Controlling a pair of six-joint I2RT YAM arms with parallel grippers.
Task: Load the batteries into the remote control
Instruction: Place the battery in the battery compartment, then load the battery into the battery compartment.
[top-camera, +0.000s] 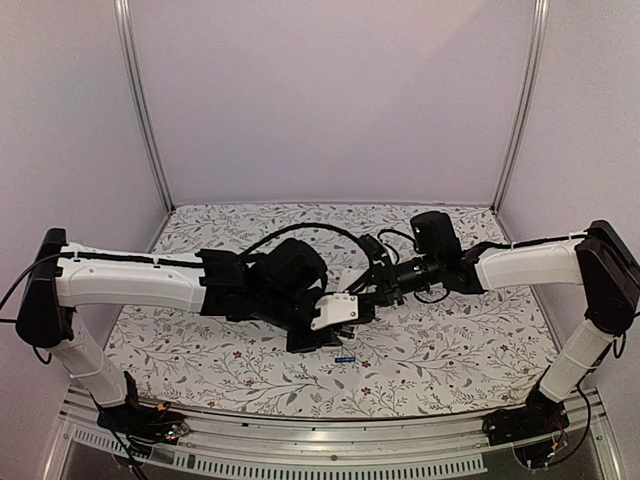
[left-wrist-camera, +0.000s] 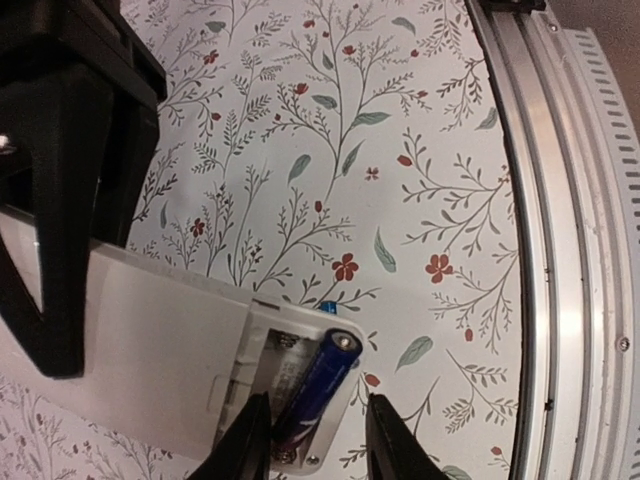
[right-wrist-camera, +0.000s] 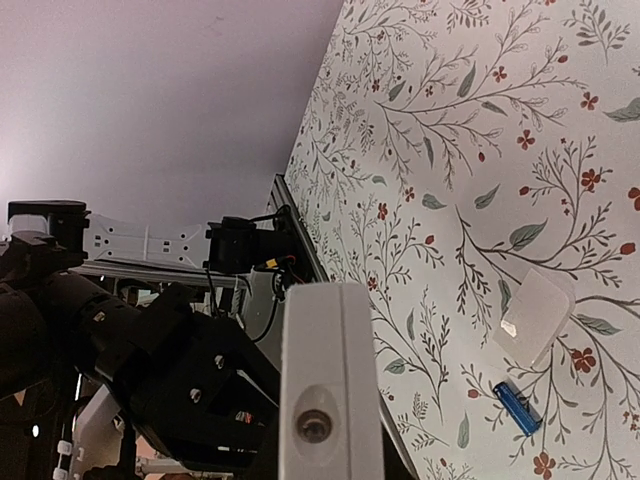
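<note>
The remote control (left-wrist-camera: 150, 350) was held raised above the table at the centre of the workspace, between the two arms. Its back face was turned toward the left wrist camera, and the battery compartment at one end was uncovered. One dark battery (left-wrist-camera: 322, 380) lay lengthwise in the compartment, set to one side of it.

The left gripper (left-wrist-camera: 318, 398) was positioned at the compartment end. Its jaws were parted, with one finger on each side of the dark battery. A visible gap separated the outer finger (left-wrist-camera: 392, 440) from the casing. Whether the inner finger touched the battery could not be determined.

The right gripper (top-camera: 365, 300) was clamped across the body of the remote control at the end away from the compartment. One black finger (left-wrist-camera: 60, 250) lay over the back face. In the right wrist view, the end face of the remote control showed a small round window.

The blue battery (right-wrist-camera: 518, 407) lay loose on the floral table cover (top-camera: 450, 340). In the top view it lay just on the near side of the remote control. A flat translucent white cover piece (right-wrist-camera: 535, 312) lay on the same surface, near the blue battery but not touching it.

An aluminium rail (left-wrist-camera: 560, 250) ran along the near edge of the table
</note>
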